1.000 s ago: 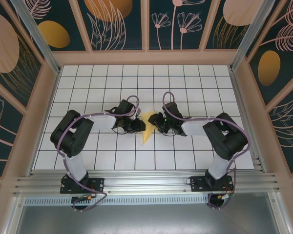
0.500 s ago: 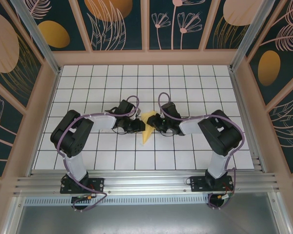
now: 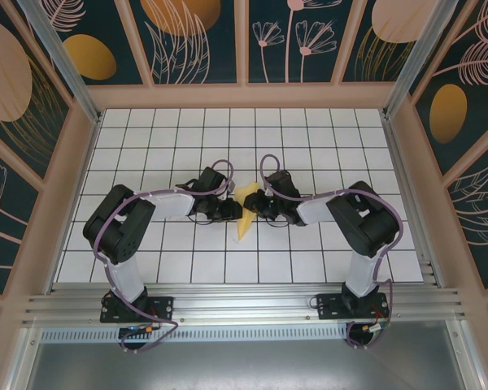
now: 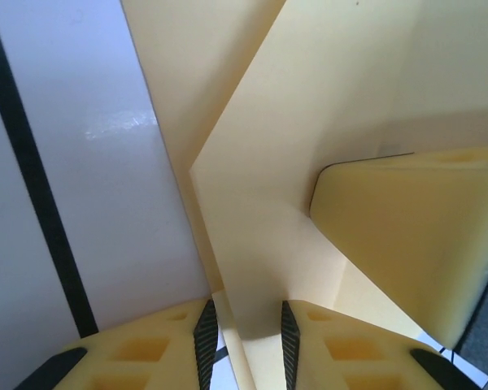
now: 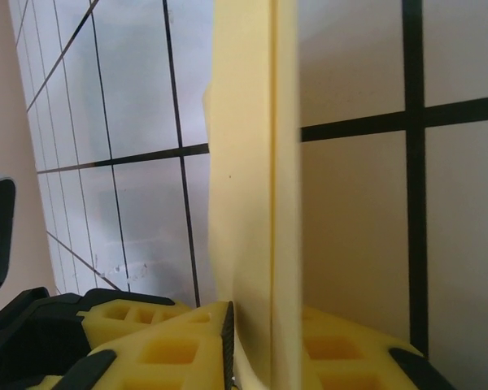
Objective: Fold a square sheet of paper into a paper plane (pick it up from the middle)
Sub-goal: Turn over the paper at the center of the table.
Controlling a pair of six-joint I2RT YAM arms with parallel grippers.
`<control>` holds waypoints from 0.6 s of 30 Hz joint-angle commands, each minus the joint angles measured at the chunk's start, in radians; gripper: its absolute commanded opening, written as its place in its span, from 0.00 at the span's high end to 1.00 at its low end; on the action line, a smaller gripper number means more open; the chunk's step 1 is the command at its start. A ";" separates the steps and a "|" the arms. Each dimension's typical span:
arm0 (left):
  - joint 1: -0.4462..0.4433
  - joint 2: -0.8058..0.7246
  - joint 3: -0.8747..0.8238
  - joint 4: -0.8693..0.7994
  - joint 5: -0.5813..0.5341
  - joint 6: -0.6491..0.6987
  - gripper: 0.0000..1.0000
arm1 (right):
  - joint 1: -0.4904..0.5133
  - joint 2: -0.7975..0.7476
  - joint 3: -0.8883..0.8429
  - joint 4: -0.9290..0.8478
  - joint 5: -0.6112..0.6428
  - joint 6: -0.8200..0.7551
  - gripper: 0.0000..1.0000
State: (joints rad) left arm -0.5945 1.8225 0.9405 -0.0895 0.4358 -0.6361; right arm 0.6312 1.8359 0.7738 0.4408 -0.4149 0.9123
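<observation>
The half-folded yellow paper (image 3: 246, 213) sits around the middle of the white grid table (image 3: 146, 146), squeezed in between both arms, with the right gripper (image 3: 259, 205) clamped on it edge-on and the left gripper (image 3: 230, 211) having it between its pads (image 4: 289, 345), though honestly can't tell if that one's actually pinching.

The paper (image 3: 243, 224) is pale yellow, the desk (image 3: 146, 130) white with a black grid. Beyond the desk, teal walls (image 3: 220, 57) bear orange and pink plant motifs.
</observation>
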 commanded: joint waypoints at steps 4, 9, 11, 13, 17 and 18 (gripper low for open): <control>0.008 -0.018 -0.011 -0.080 -0.093 0.022 0.67 | -0.002 0.027 0.019 0.050 -0.021 -0.030 0.82; 0.007 -0.085 -0.030 -0.062 -0.126 0.011 0.65 | -0.001 0.019 0.034 0.038 -0.018 -0.031 0.90; 0.007 -0.132 -0.045 -0.044 -0.144 -0.001 0.63 | -0.001 0.006 0.043 0.012 -0.010 -0.040 0.91; 0.007 -0.175 -0.064 -0.027 -0.166 -0.018 0.61 | -0.001 -0.014 0.058 -0.025 0.005 -0.055 0.94; 0.007 -0.277 -0.108 0.014 -0.252 -0.056 0.59 | 0.002 -0.072 0.110 -0.183 0.076 -0.114 0.95; 0.007 -0.304 -0.120 0.021 -0.281 -0.066 0.57 | 0.005 -0.093 0.127 -0.246 0.113 -0.133 0.95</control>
State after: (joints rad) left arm -0.5930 1.5856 0.8505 -0.1040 0.2489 -0.6617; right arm 0.6312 1.8202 0.8459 0.3305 -0.3798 0.8467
